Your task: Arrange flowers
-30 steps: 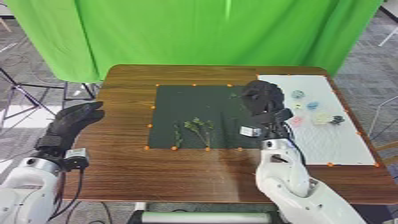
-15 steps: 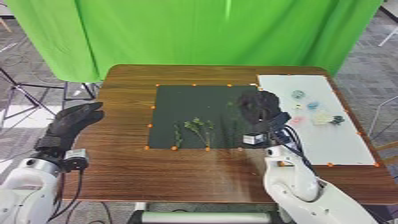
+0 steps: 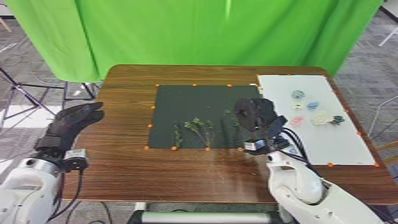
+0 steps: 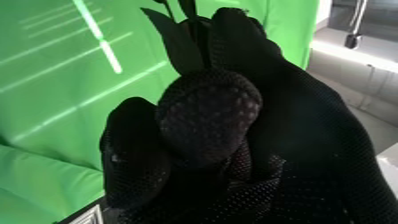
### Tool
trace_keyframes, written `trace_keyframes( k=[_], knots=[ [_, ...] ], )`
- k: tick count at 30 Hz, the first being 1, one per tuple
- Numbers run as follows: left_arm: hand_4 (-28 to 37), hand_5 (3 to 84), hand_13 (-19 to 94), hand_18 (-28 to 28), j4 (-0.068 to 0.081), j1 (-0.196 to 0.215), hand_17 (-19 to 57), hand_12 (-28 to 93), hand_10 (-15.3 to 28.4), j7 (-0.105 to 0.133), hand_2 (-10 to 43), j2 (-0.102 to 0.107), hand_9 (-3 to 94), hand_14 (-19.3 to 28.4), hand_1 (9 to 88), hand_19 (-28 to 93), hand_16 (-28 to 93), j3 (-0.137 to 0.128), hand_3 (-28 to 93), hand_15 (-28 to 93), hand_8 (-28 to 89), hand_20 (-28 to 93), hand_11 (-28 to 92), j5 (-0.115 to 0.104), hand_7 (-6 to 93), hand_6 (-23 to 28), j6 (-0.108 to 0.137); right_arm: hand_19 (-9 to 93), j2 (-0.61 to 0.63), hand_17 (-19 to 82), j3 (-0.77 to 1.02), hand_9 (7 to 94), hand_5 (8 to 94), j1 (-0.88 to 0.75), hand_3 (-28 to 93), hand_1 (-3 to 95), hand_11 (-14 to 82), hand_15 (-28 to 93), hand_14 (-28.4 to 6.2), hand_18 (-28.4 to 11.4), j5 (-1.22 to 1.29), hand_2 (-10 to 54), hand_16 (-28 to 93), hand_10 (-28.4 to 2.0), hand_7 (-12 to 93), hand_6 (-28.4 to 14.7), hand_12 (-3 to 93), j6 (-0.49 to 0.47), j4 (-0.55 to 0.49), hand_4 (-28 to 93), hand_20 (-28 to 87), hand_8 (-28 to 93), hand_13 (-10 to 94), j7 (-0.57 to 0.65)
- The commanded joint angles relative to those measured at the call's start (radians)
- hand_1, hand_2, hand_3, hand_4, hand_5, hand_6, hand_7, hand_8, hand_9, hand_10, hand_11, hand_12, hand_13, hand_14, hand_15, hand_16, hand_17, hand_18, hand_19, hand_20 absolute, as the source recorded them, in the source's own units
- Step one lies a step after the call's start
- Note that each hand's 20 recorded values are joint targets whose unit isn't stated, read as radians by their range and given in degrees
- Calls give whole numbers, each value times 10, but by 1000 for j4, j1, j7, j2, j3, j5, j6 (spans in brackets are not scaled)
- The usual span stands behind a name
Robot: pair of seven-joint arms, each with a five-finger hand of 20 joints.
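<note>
My right hand point(image 3: 256, 114) is over the right side of the dark mat point(image 3: 191, 100), with a bit of green point(image 3: 233, 117) beside its fingers. In the right wrist view the right hand point(image 4: 311, 120) has its fingers and thumb curled round a stem with long dark leaves point(image 4: 175, 42) sticking out beyond them; the grip hides the rest. Leafy green stems point(image 3: 199, 127) lie on the mat's near half, a thinner sprig point(image 3: 178, 135) to their left. On the white board point(image 3: 333, 145) are a pale yellow flower point(image 3: 321, 118), a pink one point(image 3: 296, 120) and a blue one point(image 3: 313, 105). My left hand point(image 3: 78, 119) is open at the table's left edge.
Two more small flower heads, one grey-green point(image 3: 298, 94) and one dark green point(image 3: 338, 119), are on the white board. Orange markers line the mat and board edges. A green curtain point(image 3: 213, 35) hangs behind the brown table point(image 3: 178, 172).
My right hand has drawn back toward the robot and slightly left, from the mat's far right part to its middle right. The left hand has stayed still.
</note>
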Motion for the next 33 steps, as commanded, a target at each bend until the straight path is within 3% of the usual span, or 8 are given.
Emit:
trace_keyframes(
  k=[1,11,27,33],
  knots=[
    [-193,444,358,110,-1,6,33,111,141,-5,45,-7,456,176,322,99,-7,-4,607,149,-81,125,223,3,146,35,-11,818,-6,737,21,916,726,43,565,666,53,532,-1,-42,-37,-95,225,-104,445,-4,363,119,72,-120,420,-27,937,2],
    [-192,444,358,110,-1,12,33,111,140,-2,44,-10,456,175,322,98,-7,-7,607,150,-81,125,223,3,147,34,-11,819,-7,732,-5,916,728,42,569,663,54,523,-1,-45,-68,-95,229,-101,449,0,366,180,94,-125,414,-33,937,-5],
    [-190,444,357,109,3,8,33,111,141,-3,43,-7,456,176,322,98,-7,-3,607,148,-82,125,223,1,147,34,-19,819,30,724,-3,910,710,-20,582,643,48,501,-2,-43,16,-95,246,-98,468,12,365,23,12,-123,404,-34,937,-38],
    [-188,444,357,109,4,7,33,110,141,-1,41,-8,456,176,321,97,-7,-3,608,148,-82,125,222,0,145,35,-32,818,32,719,-5,899,694,-39,584,636,43,494,-4,-41,20,-95,251,-96,478,19,359,-21,-7,-122,400,-28,937,-23]
  ],
)
